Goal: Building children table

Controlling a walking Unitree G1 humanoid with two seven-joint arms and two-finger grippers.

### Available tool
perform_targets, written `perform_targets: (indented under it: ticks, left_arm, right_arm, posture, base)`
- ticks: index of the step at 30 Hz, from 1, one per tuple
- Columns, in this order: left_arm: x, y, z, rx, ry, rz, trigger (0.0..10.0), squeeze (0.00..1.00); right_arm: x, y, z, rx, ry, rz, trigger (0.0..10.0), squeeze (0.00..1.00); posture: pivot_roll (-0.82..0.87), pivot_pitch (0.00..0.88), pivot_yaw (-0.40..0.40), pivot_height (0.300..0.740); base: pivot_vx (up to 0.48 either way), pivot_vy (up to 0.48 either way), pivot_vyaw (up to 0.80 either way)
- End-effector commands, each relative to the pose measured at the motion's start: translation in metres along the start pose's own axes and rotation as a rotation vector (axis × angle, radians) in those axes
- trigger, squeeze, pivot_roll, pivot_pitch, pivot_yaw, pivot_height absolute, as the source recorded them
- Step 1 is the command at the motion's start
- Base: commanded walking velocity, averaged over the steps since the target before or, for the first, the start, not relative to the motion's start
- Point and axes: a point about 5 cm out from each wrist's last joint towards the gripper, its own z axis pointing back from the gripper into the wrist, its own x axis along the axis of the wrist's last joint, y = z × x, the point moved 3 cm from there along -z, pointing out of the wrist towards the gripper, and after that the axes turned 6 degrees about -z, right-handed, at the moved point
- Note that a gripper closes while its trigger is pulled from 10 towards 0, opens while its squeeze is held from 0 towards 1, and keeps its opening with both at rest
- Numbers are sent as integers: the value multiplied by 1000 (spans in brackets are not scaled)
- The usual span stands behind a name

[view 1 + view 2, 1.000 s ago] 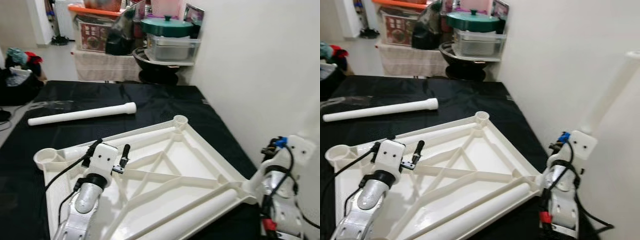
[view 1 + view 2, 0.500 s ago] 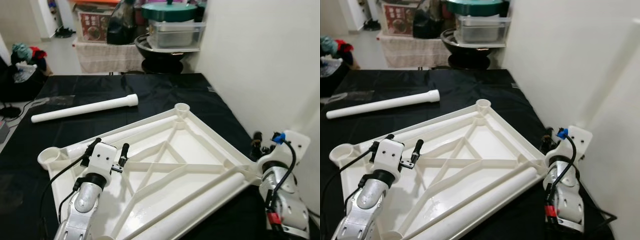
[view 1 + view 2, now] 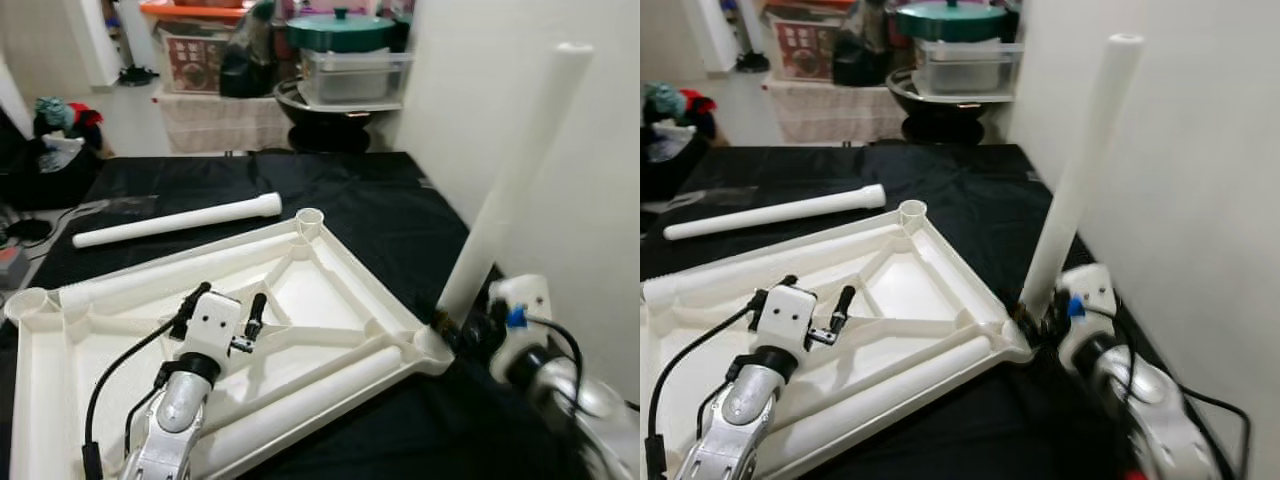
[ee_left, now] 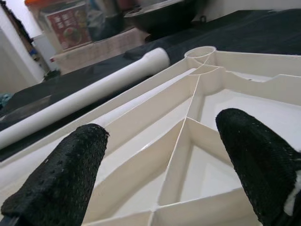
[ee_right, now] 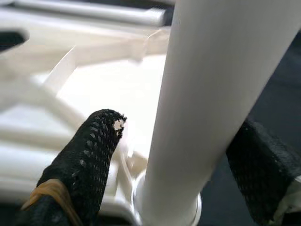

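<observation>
Right gripper (image 3: 470, 330) has its fingers either side of a white leg (image 3: 505, 190), low down by the foot, and that leg stands nearly upright, leaning a touch to one o'clock, its base sitting in the corner socket (image 3: 432, 345) of the upturned tabletop (image 3: 330, 300). In the right wrist view the two black fingers (image 5: 87, 155) flank the tube close, though whether they press it I cannot tell for certain; it reads as a grasp. Left gripper (image 3: 218, 305) hangs over the ribbed underside near the middle, fingers spread and holding nothing. A second leg (image 3: 300, 400) lies along the tabletop's near edge, from seven toward two o'clock of the panel. A third leg (image 3: 175, 220) rests on the black worktop (image 3: 380, 200) at eleven o'clock, just beyond the far rim. Step in hand, by my reckoning: seating this first leg in its socket. Next call is a straight push down, perhaps with a twist, while the left gripper steadies the panel. Lean the tube and it could jam or lift the corner.
</observation>
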Motion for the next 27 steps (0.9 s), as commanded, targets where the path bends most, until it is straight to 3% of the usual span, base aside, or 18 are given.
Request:
perform_targets:
  ticks: [1, 3, 5, 8, 11, 13, 15, 20, 27]
  left_arm:
    - [-5, -3, 1, -13, 14, -10, 10000, 0]
    - [-6, -3, 0, -16, 16, -10, 10000, 0]
    - [-6, -3, -1, -20, 16, -9, 10000, 0]
    - [-7, -3, -1, -22, 16, -10, 10000, 0]
    - [-7, -3, -2, -23, 16, -9, 10000, 0]
    - [-7, -3, -2, -24, 15, -10, 10000, 0]
    - [-7, -3, -2, -24, 15, -10, 10000, 0]
    - [-6, 0, -2, -13, 14, -12, 10000, 0]
    - [-7, 0, -1, -11, 15, -13, 10000, 0]
  right_arm:
    - [-2, 3, 3, 35, 27, 33, 10000, 0]
    - [-8, -8, 10, 7, 79, 88, 10000, 0]
    - [-9, -28, 13, -91, 87, 114, 10000, 0]
    - [-4, -34, 13, -121, 56, 92, 10000, 0]
    - [3, -36, 12, -125, 16, 72, 10000, 0]
    - [18, -28, 5, -72, -98, 21, 10000, 0]
    - [18, -28, 5, -72, -98, 21, 10000, 0]
    - [39, -12, -5, 61, -210, -3, 10000, 0]
    - [34, -17, -11, 20, -206, -9, 10000, 0]
  posture:
    - [54, 0, -76, 740]
    - [50, 0, -73, 740]
    - [43, 0, -70, 740]
    - [44, 0, -69, 740]
    - [45, 0, -68, 740]
    - [54, 0, -74, 740]
    - [54, 0, -74, 740]
    - [65, 0, -86, 740]
    - [68, 0, -89, 740]
  base:
    - [0, 0, 0]
    - [0, 0, 0]
    - [0, 0, 0]
    - [0, 0, 0]
    - [0, 0, 0]
    - [0, 0, 0]
    - [0, 0, 0]
    - [0, 0, 0]
    - [0, 0, 0]
